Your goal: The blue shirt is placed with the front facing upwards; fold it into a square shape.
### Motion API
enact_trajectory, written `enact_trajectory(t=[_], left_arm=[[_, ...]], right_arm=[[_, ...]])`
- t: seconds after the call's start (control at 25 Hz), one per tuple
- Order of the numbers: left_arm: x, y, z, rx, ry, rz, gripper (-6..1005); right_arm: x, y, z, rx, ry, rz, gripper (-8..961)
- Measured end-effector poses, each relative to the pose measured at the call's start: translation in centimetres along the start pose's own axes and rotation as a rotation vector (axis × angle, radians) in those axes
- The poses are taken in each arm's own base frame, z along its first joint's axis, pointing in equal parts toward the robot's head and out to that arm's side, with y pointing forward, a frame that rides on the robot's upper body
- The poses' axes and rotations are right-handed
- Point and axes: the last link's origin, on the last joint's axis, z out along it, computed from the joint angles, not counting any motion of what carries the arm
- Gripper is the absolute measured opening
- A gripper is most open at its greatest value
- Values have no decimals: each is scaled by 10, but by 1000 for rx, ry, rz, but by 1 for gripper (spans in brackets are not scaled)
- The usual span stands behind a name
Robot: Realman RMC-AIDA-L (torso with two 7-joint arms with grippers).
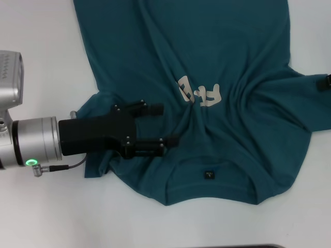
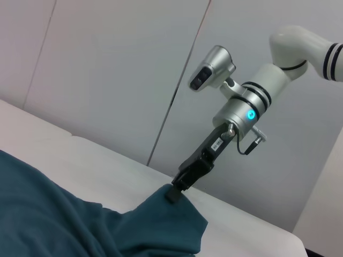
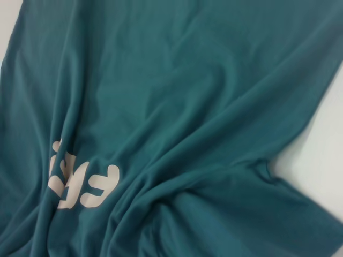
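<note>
Left gripper (image 1: pixel 163 125) sat over the shirt's left shoulder area, jaws spread, one finger (image 1: pixel 150 109) farther from us and one (image 1: pixel 155 144) nearer, cloth visible between them, nothing pinched as far as we could tell. Our read: it was lined up to take the shoulder or sleeve fabric for a fold, not yet gripping.

Right gripper (image 2: pixel 176 191) showed only in the left wrist view, tip down on the far sleeve (image 2: pixel 177 214). It looked clamped on that sleeve edge, cloth peaked up to it; in the head view only a black tip showed at the frame edge. Likely both arms were meant to take matching points.

Blue shirt (image 1: pixel 217 67) lay front up on the table (image 1: pixel 41 206), collar (image 1: pixel 209 170) toward us with the black label (image 1: pixel 208 175) showing, hem away. Cream letters (image 1: pixel 199 93) were crumpled by creases running diagonally through the chest, so the cloth was dragged, not flat. Not folded yet.

Table was plain white. Behind it, pale wall panels (image 2: pixel 107 80) with seams.
</note>
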Motion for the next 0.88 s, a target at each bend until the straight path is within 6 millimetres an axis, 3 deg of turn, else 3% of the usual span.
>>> enact_trajectory(t=[0.88], left_arm=[[1,0,0,-1,-2,6,902]], right_arm=[[4,-25,-38,90,40,-16,14]])
